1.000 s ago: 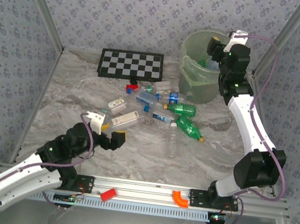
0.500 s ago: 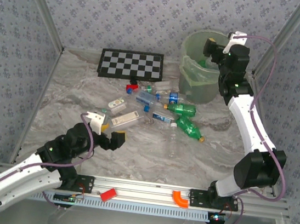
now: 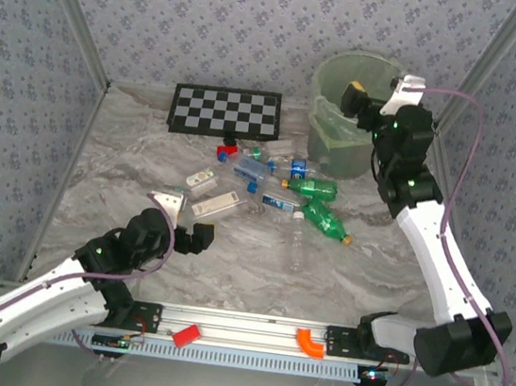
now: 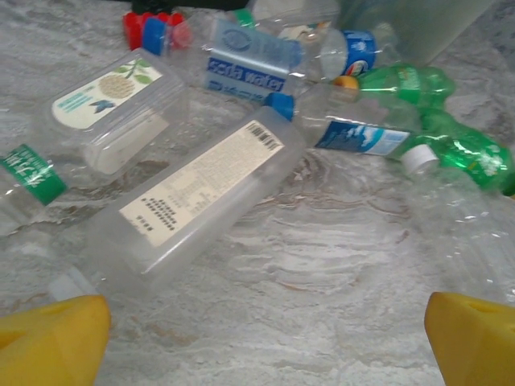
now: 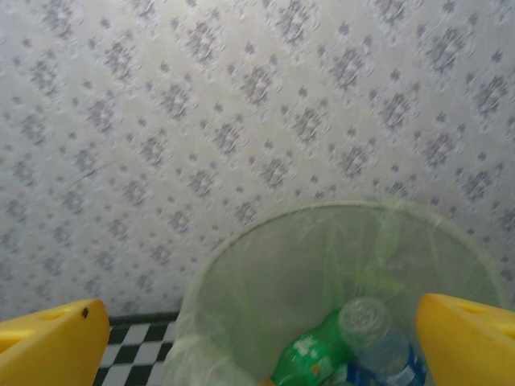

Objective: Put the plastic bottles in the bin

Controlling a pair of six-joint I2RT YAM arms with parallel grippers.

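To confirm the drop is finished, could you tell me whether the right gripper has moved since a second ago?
Yes. The right gripper, jaws open, has drawn back from over the middle of the bin toward its near rim.

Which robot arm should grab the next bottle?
Left, probably. The left gripper hangs open by the bottles on the table, closest to the clear labelled bottle. The right gripper is open too, up at the bin.

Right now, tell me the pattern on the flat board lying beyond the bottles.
The board is black-and-white chequered, clearest in the top external view.
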